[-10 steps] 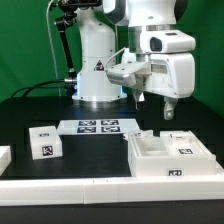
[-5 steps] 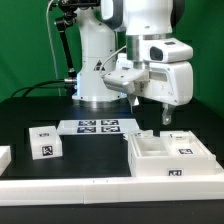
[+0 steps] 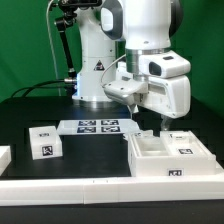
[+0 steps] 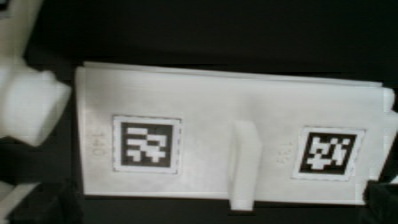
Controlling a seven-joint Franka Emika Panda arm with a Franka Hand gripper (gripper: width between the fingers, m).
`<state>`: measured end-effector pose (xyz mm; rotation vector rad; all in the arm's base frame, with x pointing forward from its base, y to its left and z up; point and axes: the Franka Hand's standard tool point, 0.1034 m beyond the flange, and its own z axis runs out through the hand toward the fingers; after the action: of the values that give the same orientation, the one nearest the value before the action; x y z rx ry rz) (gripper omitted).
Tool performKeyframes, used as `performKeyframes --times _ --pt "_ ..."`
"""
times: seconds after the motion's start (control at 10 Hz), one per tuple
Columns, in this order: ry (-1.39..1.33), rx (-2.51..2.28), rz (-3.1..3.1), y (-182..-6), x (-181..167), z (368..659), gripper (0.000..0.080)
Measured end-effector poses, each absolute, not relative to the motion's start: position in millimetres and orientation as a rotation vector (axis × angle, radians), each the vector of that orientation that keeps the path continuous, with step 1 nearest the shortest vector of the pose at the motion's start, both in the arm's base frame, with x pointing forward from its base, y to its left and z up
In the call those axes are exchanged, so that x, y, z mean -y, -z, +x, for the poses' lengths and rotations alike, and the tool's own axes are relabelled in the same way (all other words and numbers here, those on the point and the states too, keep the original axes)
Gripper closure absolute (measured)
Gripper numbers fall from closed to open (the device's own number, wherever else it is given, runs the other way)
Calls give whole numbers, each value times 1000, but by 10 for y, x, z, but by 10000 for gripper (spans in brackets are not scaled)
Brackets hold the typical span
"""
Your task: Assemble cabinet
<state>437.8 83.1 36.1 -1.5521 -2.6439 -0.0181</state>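
So, what can you make out?
Me: The fingers. In the exterior view the gripper [image 3: 160,121] hangs just above the cabinet frame [image 3: 170,160], its tips pale against the dark table. They are wide open. The wrist view is blurred: the frame fills most of it, its edges are in sight, and a rib [image 4: 249,160] stands between two tags.
Desk: And around it?
Me: A drawer box [image 3: 43,141] sits well apart, at the exterior view's left. The marker board [image 3: 97,126] lies between them, further back. Another white part [image 3: 3,157] is cut by the picture's edge. The arm's bulk hides the table behind it.
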Motion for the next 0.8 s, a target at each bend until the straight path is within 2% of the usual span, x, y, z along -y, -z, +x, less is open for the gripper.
performKeyframes --times 0.3,0.6,0.8 --pt "5 2615 -1546 -240 -828 4296 3" --pt "1 2603 -1545 -198 -821 4271 3" --pt "-2 2594 -1546 -168 -816 4250 269"
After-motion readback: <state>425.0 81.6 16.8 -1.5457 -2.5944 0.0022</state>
